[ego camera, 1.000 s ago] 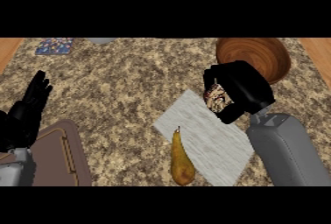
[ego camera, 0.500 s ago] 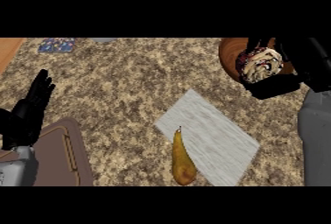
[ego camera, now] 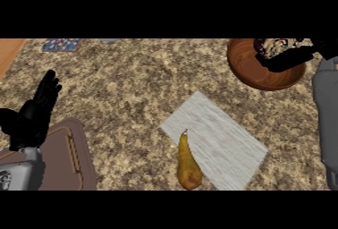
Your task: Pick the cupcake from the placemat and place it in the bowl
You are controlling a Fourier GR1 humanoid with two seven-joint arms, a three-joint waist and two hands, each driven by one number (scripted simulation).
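Head view. The speckled counter (ego camera: 132,80) is seen from steeply above. At the upper right a brown wooden bowl (ego camera: 254,71) is shown, partly covered by the right hand (ego camera: 290,58), whose black fingers are curled round the cupcake (ego camera: 277,44); the cupcake, of which only a pale, dark-flecked top is visible, is held over the bowl's far side, and whether it touches the bowl cannot be told. The grey right forearm (ego camera: 327,112) is seen running down the right edge. Near the centre a pale grey placemat (ego camera: 218,134) is laid at an angle on the counter, well apart from the bowl. A yellow-brown pear (ego camera: 188,163) is shown lying lengthwise with its stem end on the placemat's lower left edge and its body partly on the counter. At the left the left hand (ego camera: 36,116) is shown resting with straight fingers pointing up, nothing being held. Below it a brown cutting board (ego camera: 63,161) is placed at the lower left corner. A small blue patterned object (ego camera: 61,44) is seen at the upper left, too small to be identified.
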